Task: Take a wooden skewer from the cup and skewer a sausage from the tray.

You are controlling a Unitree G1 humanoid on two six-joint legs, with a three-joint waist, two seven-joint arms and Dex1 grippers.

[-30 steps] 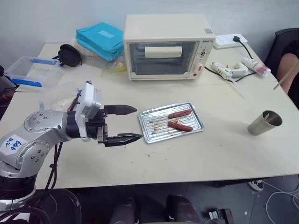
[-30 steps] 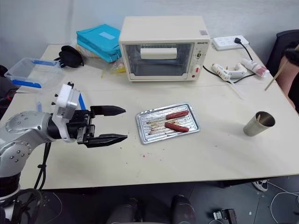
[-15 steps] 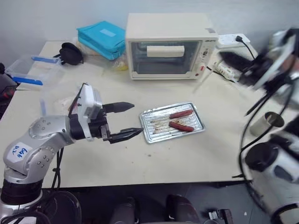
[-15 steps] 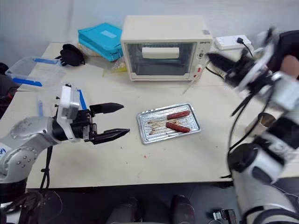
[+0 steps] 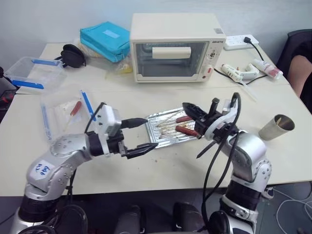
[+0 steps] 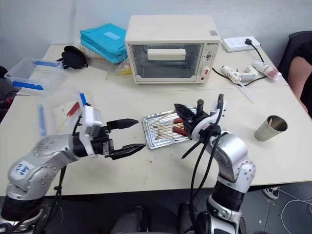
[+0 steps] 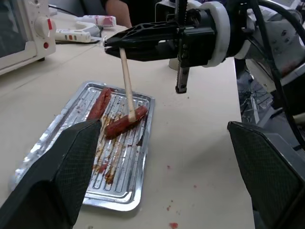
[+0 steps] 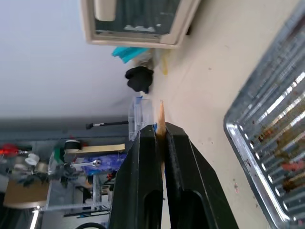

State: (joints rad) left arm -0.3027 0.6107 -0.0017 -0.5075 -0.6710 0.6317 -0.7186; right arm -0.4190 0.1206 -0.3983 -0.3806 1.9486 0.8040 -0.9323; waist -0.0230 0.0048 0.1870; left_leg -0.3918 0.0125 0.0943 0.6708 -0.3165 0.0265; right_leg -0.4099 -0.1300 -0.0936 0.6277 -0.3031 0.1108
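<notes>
right pincer (image 7: 114, 46) now over tray (image 7: 57, 138), gripping wooden skewer (image 7: 127, 83)

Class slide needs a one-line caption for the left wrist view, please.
Right gripper holds the wooden skewer tip-down on a sausage in the tray.

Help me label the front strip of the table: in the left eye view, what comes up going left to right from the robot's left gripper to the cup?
Left gripper, open → tray → sausage → right gripper, shut on the skewer → cup.
</notes>
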